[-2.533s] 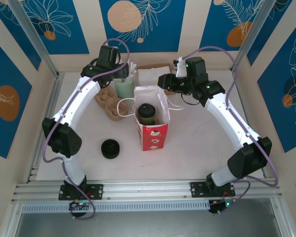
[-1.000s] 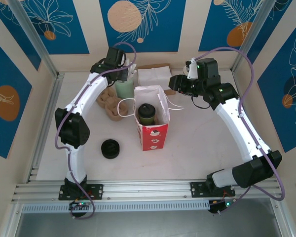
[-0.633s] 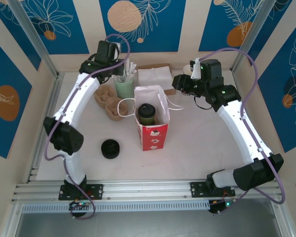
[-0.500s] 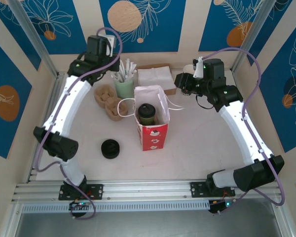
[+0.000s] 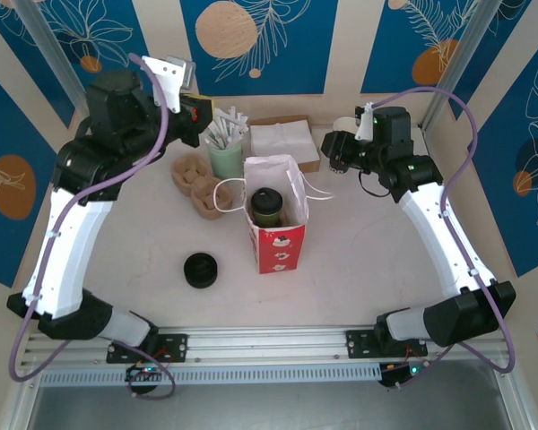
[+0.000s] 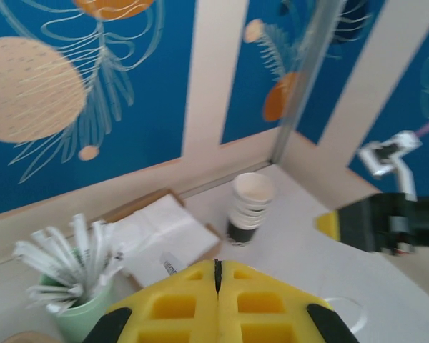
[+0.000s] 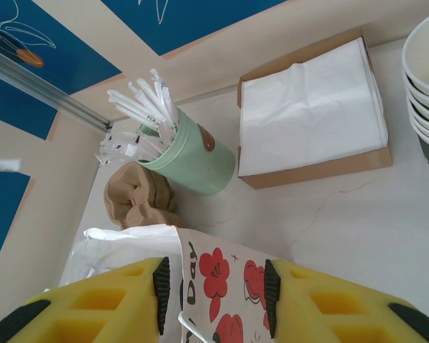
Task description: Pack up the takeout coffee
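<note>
At the left of the worktop (image 5: 359, 260) a low stack of black lids (image 5: 201, 269) sits apart from everything, spare stock rather than part of the order. Above and behind it our left arm is raised high off the surface. The left fingers (image 6: 193, 304) are pressed together on a thin wrapped straw, which we read as that arm carrying it from the straw pot. Below them lie a brown cardboard cup carrier (image 5: 193, 179) and a green pot of wrapped straws (image 5: 224, 157), grouped at the back as supplies. In the middle stands the red-and-white bag (image 5: 276, 246), upright with its mouth open so things can go in from above. The takeout coffee (image 5: 267, 204) is already inside it, upright with its black lid on, which should keep it from spilling. Behind the bag is a shallow box of white napkins (image 5: 282, 139). To the right, our right fingers (image 7: 121, 300) are spread apart and empty, held above the worktop near the bag's far corner. Just beyond them a stack of lidless cups (image 7: 425, 78) waits by the back wall. We judge the main packing step done.
</note>
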`<action>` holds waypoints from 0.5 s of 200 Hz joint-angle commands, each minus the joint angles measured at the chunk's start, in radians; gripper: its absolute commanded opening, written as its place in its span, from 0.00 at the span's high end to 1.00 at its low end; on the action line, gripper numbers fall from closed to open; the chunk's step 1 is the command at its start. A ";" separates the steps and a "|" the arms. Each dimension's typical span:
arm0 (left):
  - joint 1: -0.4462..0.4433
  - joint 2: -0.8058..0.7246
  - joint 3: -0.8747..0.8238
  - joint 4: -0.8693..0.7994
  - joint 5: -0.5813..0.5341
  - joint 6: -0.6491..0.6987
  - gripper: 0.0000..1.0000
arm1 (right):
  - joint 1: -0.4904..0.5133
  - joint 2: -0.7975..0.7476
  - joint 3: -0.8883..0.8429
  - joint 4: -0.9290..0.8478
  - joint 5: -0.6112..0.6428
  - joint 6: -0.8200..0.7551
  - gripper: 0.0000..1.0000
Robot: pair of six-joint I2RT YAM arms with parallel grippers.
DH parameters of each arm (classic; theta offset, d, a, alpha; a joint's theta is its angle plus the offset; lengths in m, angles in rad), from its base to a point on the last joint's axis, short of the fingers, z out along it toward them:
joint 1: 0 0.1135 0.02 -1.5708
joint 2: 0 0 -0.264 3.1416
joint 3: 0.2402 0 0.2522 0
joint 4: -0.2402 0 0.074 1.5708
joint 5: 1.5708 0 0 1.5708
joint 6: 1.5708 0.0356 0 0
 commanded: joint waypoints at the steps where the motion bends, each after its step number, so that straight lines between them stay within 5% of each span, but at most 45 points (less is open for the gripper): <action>1: -0.017 -0.039 -0.017 -0.012 0.158 -0.033 0.97 | -0.009 -0.019 -0.012 0.016 0.012 -0.013 0.58; 23: -0.060 -0.053 -0.035 -0.035 0.208 -0.039 0.96 | -0.014 -0.019 -0.016 0.014 0.012 -0.013 0.58; 100: -0.255 -0.004 -0.096 -0.193 0.098 0.051 0.96 | -0.020 -0.022 -0.018 0.009 0.014 -0.018 0.58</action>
